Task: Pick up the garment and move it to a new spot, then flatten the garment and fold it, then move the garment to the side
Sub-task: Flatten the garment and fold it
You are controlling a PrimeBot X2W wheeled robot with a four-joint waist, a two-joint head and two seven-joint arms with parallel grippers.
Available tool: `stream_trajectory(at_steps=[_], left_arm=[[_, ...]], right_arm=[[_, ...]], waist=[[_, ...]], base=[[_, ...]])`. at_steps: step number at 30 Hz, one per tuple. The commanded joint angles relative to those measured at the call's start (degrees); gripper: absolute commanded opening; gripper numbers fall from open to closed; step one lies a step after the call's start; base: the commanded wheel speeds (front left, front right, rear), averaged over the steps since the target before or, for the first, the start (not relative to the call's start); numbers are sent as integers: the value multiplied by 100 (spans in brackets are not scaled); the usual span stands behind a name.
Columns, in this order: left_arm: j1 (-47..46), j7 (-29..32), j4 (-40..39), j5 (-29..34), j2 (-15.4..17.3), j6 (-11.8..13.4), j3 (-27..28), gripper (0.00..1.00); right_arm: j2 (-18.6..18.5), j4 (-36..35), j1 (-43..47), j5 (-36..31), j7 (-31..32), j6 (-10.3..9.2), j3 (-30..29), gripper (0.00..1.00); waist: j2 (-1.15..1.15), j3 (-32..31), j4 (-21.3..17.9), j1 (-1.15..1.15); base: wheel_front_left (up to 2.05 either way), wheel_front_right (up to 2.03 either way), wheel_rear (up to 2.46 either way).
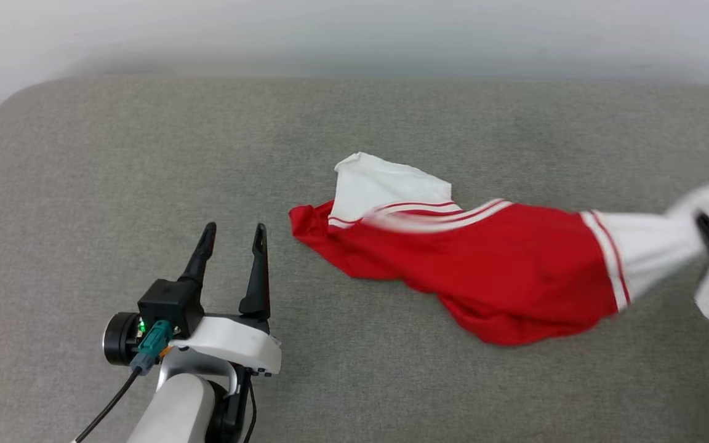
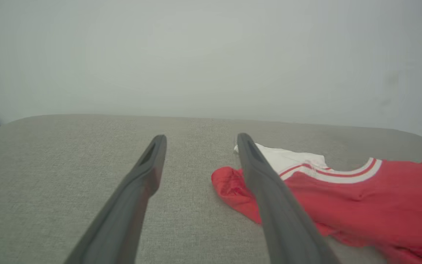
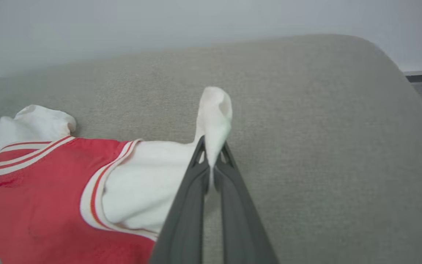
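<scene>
The garment (image 1: 502, 271) is a red shirt with white sleeves and striped trim, lying crumpled on the grey cushion, stretched toward the right. My right gripper (image 1: 708, 224) at the right edge is shut on the end of one white sleeve (image 3: 214, 110), which pokes up between the fingers. The right wrist view shows the garment (image 3: 50, 190) trailing away to the left of my right gripper (image 3: 213, 152). My left gripper (image 1: 233, 237) stands open at the lower left, a short way left of the garment's red edge, touching nothing. From the left wrist, the garment (image 2: 361, 198) lies beyond the right finger of my left gripper (image 2: 200, 141).
The grey fabric cushion (image 1: 145, 154) spreads under everything, with its rounded corner at the far left and a pale wall (image 1: 354, 31) behind it. Its right edge (image 3: 408, 84) drops off near a dark floor strip.
</scene>
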Motion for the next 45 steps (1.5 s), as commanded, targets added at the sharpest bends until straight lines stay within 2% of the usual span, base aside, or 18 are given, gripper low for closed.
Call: stream_trajectory(at_steps=[1,5,9,10,11,16,21,26,36,41,45], left_arm=[[60,-13,18,18,14,-2,-4,100],[94,-13,54,-12,49,-4,9,100],[106,7,96,-43,64,10,14,100],[115,14,111,-59,64,22,10,100],[122,9,119,-65,67,26,15,100],[250,16,150,-115,100,68,44,100],[397,46,151,-169,150,119,88,100],[577,110,94,-215,202,181,130,100],[933,355,-12,-292,371,342,181,100],[896,496,-111,-297,439,388,177,100],[499,774,-235,-225,507,289,57,100]], right_arm=[[172,112,257,-119,-124,0,-394,0],[508,480,839,-340,-390,0,-1276,0],[689,872,1125,-513,-662,0,-1682,0],[799,1000,1178,-532,-764,0,-1760,31],[874,1100,1212,-586,-865,0,-1799,100],[1025,1136,1093,-612,-1803,0,-1553,100],[1042,667,1157,-605,-2797,0,-1075,100],[985,109,1364,-658,-3294,0,-497,100],[1225,-1212,2157,-836,-3171,0,453,100],[1299,-1663,2436,-902,-2979,0,670,100],[1337,-1950,2475,-911,-2928,0,700,100]], waist=[[0,-30,-54,0],[0,-45,-106,0],[0,-70,-112,0],[0,-88,-112,0],[0,-101,-111,0],[0,-216,-119,0],[0,-420,-126,0],[0,-610,-154,0],[0,-936,-218,0],[0,-959,-247,0],[0,-810,-284,0]], base=[[0,0,0],[0,0,0],[0,0,0],[0,0,0],[0,0,0],[0,0,0],[0,0,0],[0,0,0],[0,0,0],[0,0,0],[0,0,0]])
